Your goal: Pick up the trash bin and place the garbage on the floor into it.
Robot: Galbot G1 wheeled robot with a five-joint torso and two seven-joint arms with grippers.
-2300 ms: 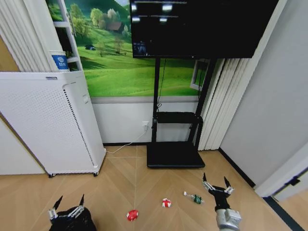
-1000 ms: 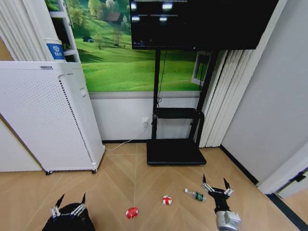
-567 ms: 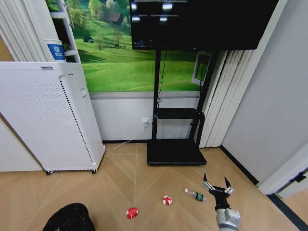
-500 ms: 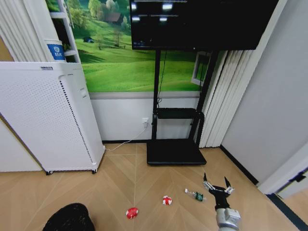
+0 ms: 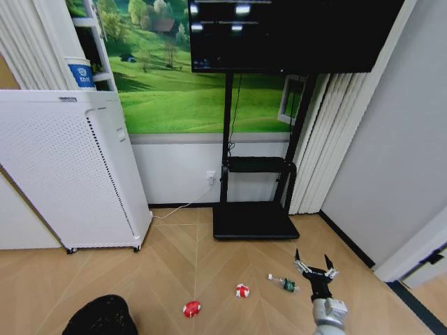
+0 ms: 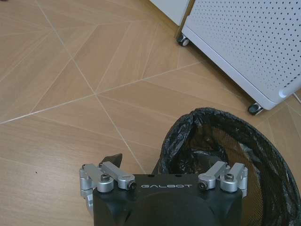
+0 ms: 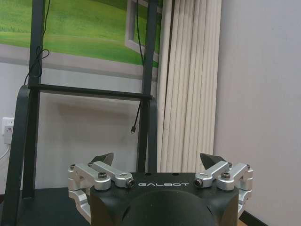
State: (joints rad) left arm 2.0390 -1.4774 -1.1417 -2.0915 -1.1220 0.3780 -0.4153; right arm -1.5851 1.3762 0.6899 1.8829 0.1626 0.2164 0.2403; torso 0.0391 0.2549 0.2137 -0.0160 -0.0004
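The trash bin (image 5: 98, 317), a black mesh wastebasket lined with a black bag, stands on the wooden floor at the lower left. In the left wrist view my left gripper (image 6: 162, 162) is open astride the trash bin (image 6: 230, 146) rim, one finger (image 6: 113, 159) outside it and the other over the inside. The garbage lies in a row on the floor: a red wad (image 5: 191, 308), a red-and-white wrapper (image 5: 242, 290) and a green-and-white bottle-like piece (image 5: 283, 283). My right gripper (image 5: 313, 268) hovers open just right of that piece, holding nothing. The right gripper (image 7: 157, 158) faces the black stand.
A tall white perforated appliance (image 5: 70, 174) on casters stands at the left, close behind the bin, its corner (image 6: 244, 42) near my left gripper. A black TV stand base (image 5: 255, 223) sits behind the garbage. Curtains and a grey wall close off the right.
My left gripper's fingertips, seen over the bin a second ago, have dropped out of the head view. The right gripper has barely moved. Bin and garbage lie where they were.
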